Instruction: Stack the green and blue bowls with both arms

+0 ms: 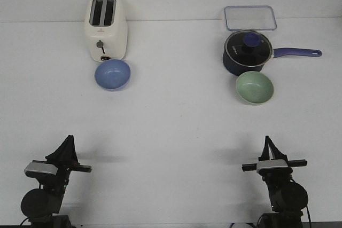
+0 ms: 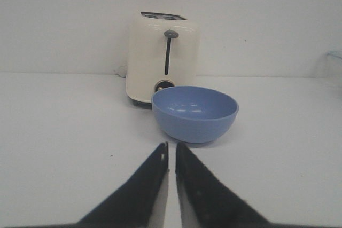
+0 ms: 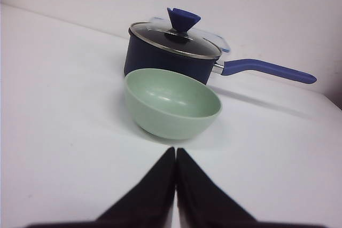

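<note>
The blue bowl (image 1: 113, 74) stands upright on the white table at the far left, just in front of a toaster; it also shows in the left wrist view (image 2: 195, 112). The green bowl (image 1: 255, 87) stands upright at the far right, just in front of a saucepan; it also shows in the right wrist view (image 3: 171, 102). My left gripper (image 1: 68, 138) (image 2: 171, 145) is shut and empty near the front edge, well short of the blue bowl. My right gripper (image 1: 266, 139) (image 3: 175, 149) is shut and empty near the front edge, well short of the green bowl.
A cream toaster (image 1: 106, 27) stands behind the blue bowl. A dark navy saucepan (image 1: 247, 53) with a glass lid and a long blue handle pointing right stands behind the green bowl. A clear plastic container stands at the back right.
</note>
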